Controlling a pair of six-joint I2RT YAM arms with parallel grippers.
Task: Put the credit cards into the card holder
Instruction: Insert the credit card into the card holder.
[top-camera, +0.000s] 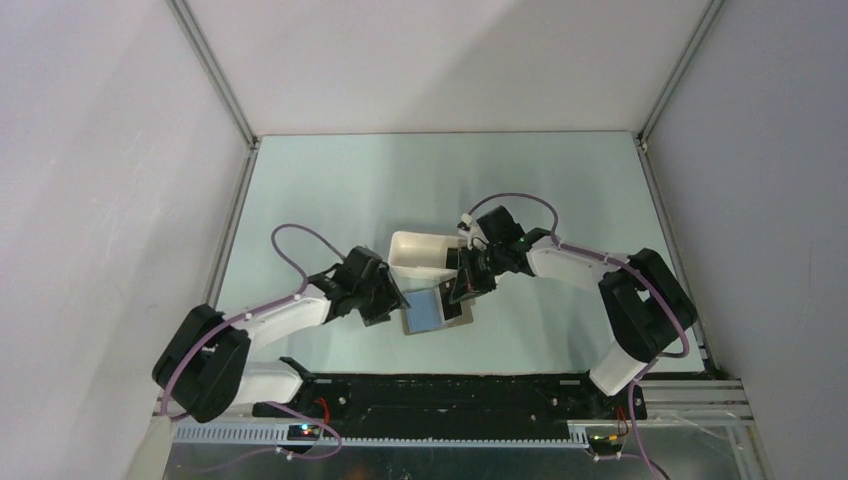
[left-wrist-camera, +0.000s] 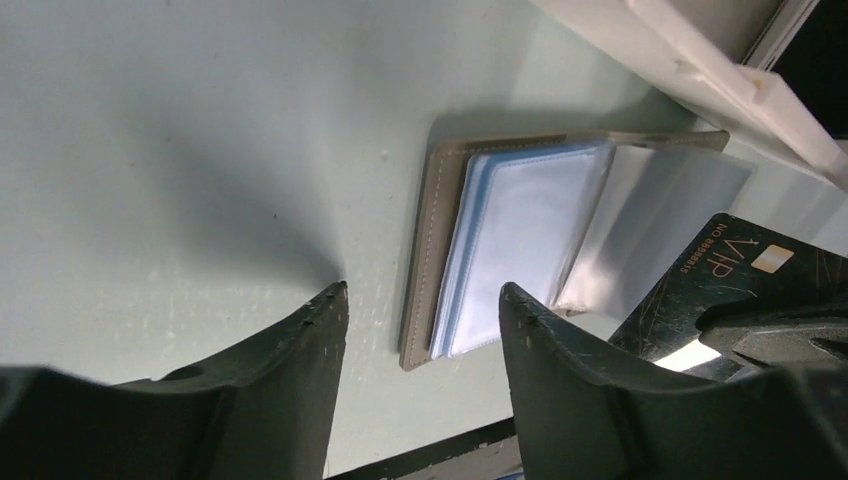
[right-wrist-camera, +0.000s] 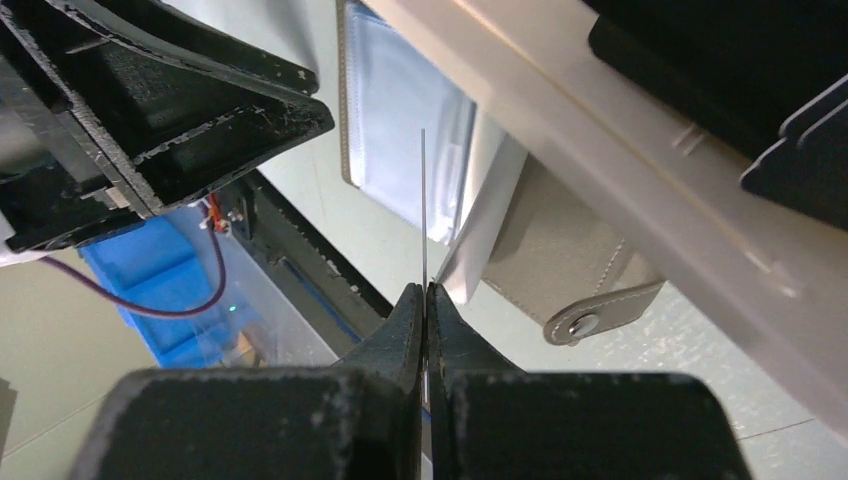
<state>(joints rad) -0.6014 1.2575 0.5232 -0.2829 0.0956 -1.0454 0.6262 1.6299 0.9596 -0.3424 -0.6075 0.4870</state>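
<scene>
The card holder lies open on the table, grey cover down and light blue pockets up. It also shows in the left wrist view and in the right wrist view, with its closing tab. My right gripper is shut on a black credit card, seen edge-on, just above the holder's clear pocket flap. The card's face with "VIP" lettering shows in the left wrist view. My left gripper is open and empty, just off the holder's left edge. From above, the left gripper and right gripper flank the holder.
A white tray stands just behind the holder, and its wall runs close past the right gripper. Dark flat shapes sit beyond that wall; I cannot tell what they are. The table's black front edge is close.
</scene>
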